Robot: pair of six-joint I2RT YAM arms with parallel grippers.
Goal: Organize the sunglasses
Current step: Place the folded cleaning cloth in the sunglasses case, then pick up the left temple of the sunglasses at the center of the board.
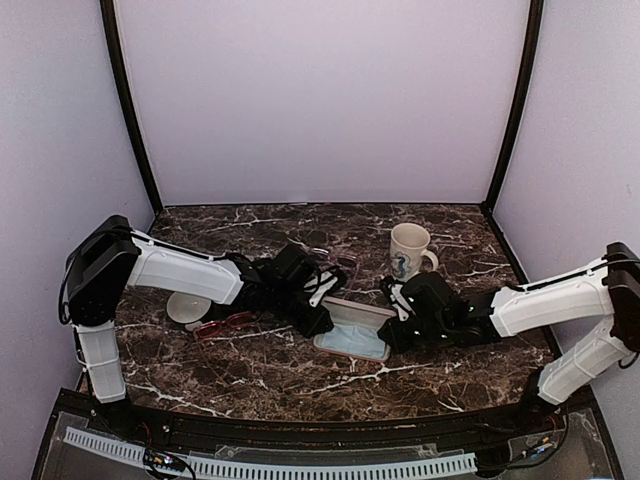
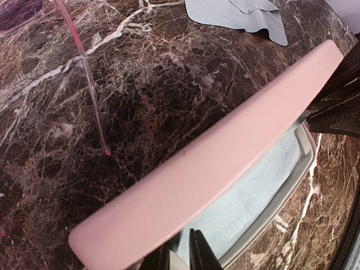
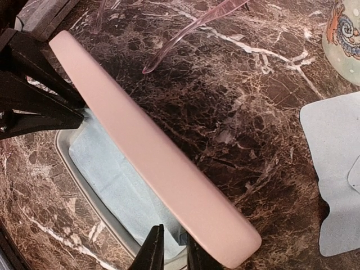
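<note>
A pink case lies open at mid-table, its lid (image 2: 214,163) (image 3: 152,152) raised over a base (image 1: 350,340) lined with light blue cloth. My left gripper (image 2: 180,256) (image 1: 322,312) is at the case's left end and my right gripper (image 3: 173,253) (image 1: 395,325) at its right end. Each has its fingers a narrow gap apart in the mouth between lid and base. Red-pink sunglasses (image 1: 222,325) lie left of the case. A second pair of sunglasses (image 1: 335,262) lies behind it, its translucent pink temple (image 2: 84,67) (image 3: 191,25) showing in both wrist views.
A patterned mug (image 1: 410,250) (image 3: 344,34) stands behind the right gripper. A loose light blue cloth (image 3: 332,169) (image 2: 236,14) lies on the marble near it. A white round object (image 1: 188,308) sits under the left arm. Walls enclose three sides of the table.
</note>
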